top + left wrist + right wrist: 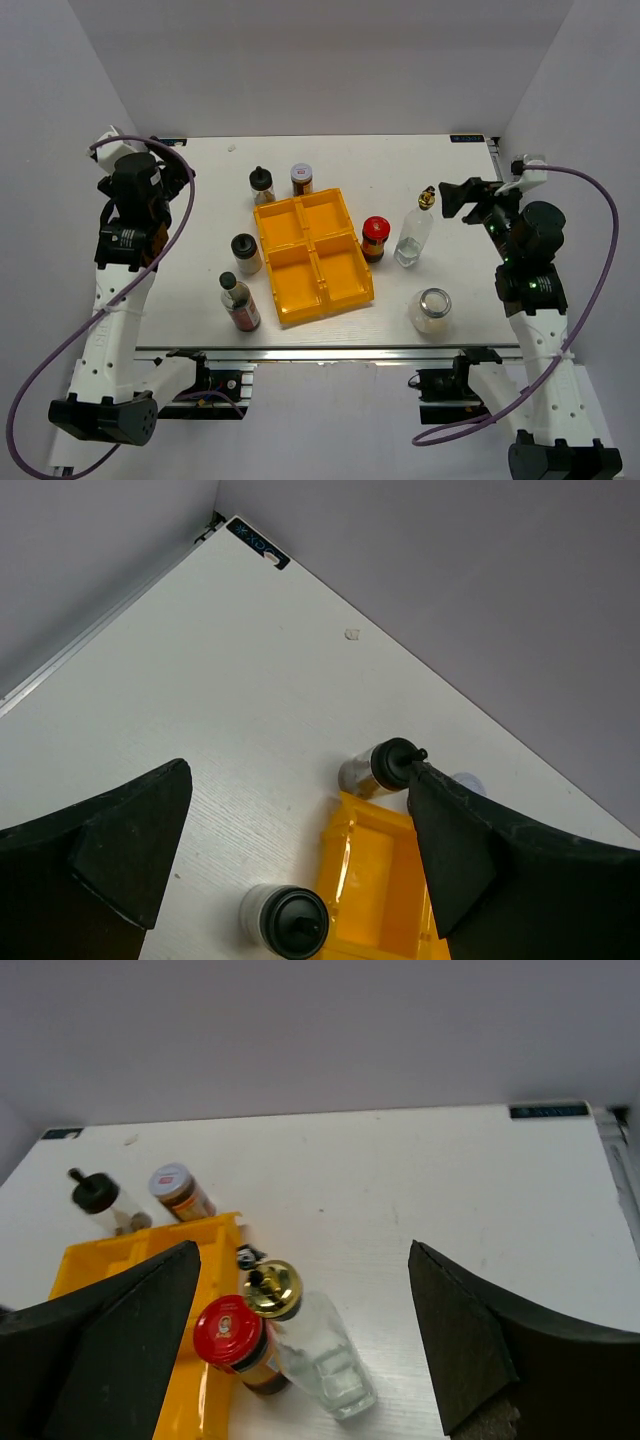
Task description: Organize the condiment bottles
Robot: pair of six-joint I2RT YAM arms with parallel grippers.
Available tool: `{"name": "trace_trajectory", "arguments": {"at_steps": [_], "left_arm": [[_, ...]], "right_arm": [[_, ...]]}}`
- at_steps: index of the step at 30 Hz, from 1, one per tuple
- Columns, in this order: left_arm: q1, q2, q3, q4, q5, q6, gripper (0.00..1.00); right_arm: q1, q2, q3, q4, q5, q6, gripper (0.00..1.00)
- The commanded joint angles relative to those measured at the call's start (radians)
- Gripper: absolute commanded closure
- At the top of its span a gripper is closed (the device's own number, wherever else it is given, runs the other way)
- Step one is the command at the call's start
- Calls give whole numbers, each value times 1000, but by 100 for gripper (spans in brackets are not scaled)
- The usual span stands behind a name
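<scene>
Left arm is folded up from its base, with the wrist held high over the left edge of the tabletop (350,170), well left of the yellow tray (312,258). The left fingers (130,830) are spread wide with nothing between them, aimed nearly level toward the back wall. Right arm mirrors this at the right edge, with its wrist turned in toward the tray. The right fingers (470,1330) are likewise spread and hold nothing. All seven containers stand on the tabletop outside the tray. Behind the tray's far edge are the knob-topped black-lidded jar (262,184) and, beside it, the white-lidded jar (301,179). Just left of the tray is the second black-lidded jar (245,253). Off the tray's near-left corner is the dark black-capped sauce bottle (239,302). Just beside the tray's right edge is the red-lidded jar (375,238). The tall clear gold-topped bottle (415,232) is close on that jar's far side from the tray, nearest the right fingers. Off the tray's near-right corner, apart from the rest, is the silver-lidded jar (432,309).
</scene>
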Motion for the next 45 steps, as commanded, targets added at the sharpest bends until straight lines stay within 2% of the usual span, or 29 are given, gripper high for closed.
{"name": "trace_trajectory", "arguments": {"at_steps": [1, 7, 11, 18, 22, 28, 31, 33, 36, 37, 39, 45], "left_arm": [[3, -47, -55, 43, 52, 11, 2], [2, -68, -154, 91, 89, 20, 2], [2, -36, -164, 96, 85, 32, 2], [2, -10, -180, 117, 89, 35, 2], [2, -1, -186, 128, 91, 38, 2], [2, -1, -192, 138, 83, 41, 2], [2, -5, -198, 143, 66, 46, 2], [2, -5, -198, 142, 59, 51, 2], [2, -10, -195, 137, 53, 49, 2], [2, -13, -197, 140, 51, 49, 2], [2, -24, -206, 148, 57, 49, 2], [2, -19, -215, 175, 89, 61, 2]], "right_arm": [[2, -56, -51, 127, -257, -97, 11], [0, 16, -23, 31, -326, -137, 11], [25, 82, -56, 71, -363, -161, 11], [149, 154, -81, 101, -46, -220, 11], [193, 203, -113, 204, 59, -226, 15], [235, 324, -102, 266, 191, -255, 23], [249, 354, -96, 287, 240, -258, 35], [250, 358, -99, 304, 274, -245, 59], [255, 337, -90, 300, 294, -244, 79], [258, 328, -86, 297, 295, -252, 89], [258, 305, -63, 292, 302, -263, 99], [259, 337, 144, 269, 240, -321, 100]]}}
